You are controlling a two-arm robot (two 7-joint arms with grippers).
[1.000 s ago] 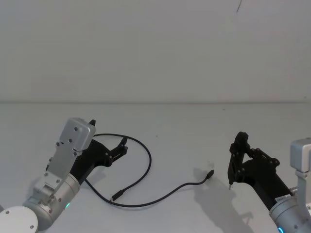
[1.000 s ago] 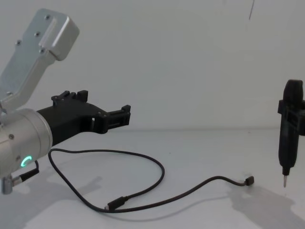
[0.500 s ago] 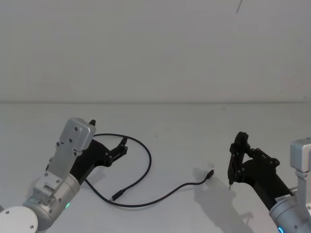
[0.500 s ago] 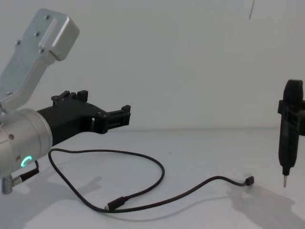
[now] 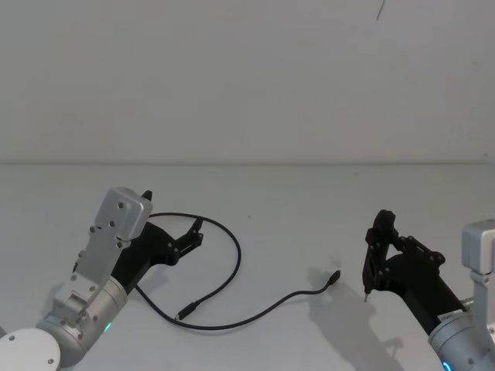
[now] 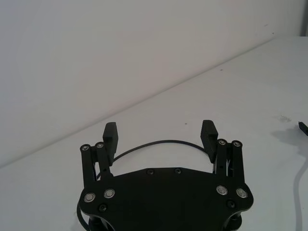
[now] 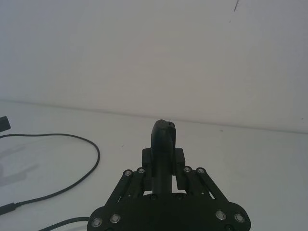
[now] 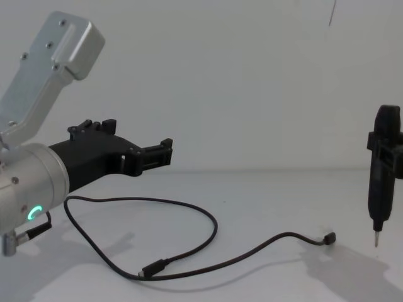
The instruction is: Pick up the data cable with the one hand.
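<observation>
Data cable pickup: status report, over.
Left gripper open, over data cable loop, not touching. Right gripper shut on slim black tool, off right. Cable slack on table, ungrasped. Nothing blocking.

Support surface: a plain white table (image 5: 294, 201), matte, meeting a white wall (image 5: 247, 77) at the rear. One item lies directly on it: the data cable (image 5: 237, 255), thin and black, flat on the surface except where its right-hand run arches up. It forms one open loop left of centre (chest view confirms the raised section). One plug (image 5: 184, 313) rests just beside the cable's lower run. That run trails rightward and ends in a second plug (image 5: 333, 277), well apart from the first.
</observation>
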